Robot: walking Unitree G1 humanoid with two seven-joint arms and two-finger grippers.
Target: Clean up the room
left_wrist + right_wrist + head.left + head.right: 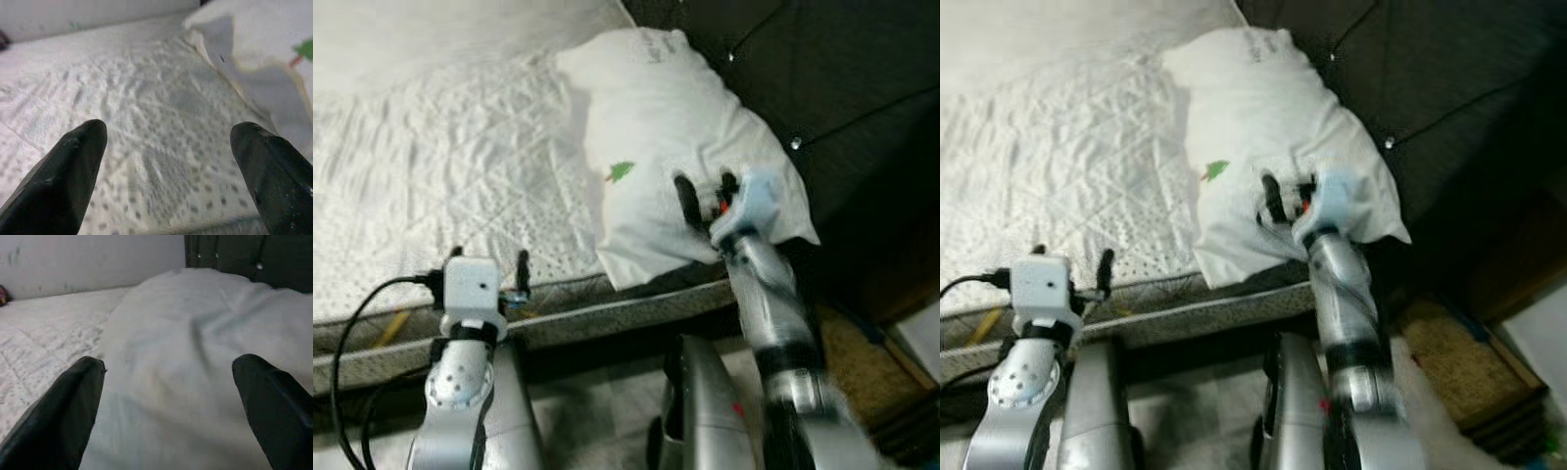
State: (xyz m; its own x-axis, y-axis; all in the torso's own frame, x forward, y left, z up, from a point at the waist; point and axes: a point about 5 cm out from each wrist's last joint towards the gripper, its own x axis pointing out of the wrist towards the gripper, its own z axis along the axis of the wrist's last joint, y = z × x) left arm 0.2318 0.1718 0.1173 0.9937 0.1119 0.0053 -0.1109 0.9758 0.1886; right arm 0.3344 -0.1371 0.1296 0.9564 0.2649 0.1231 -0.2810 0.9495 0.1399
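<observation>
Plainly, the white pillow (680,147) lies at the bed's corner against the dark tufted headboard (832,88), its lower end overhanging the mattress edge (607,313). The right tool (705,199) rests over that end, fingers spread apart and not yet closed on it. The left tool (489,264) hovers open above the bed's near edge. Tidying looks barely begun: the pillow still wants straightening. The quilted white bedspread (440,166) lies flat; a brown mat (1459,367) sits on the floor beside the bed.
</observation>
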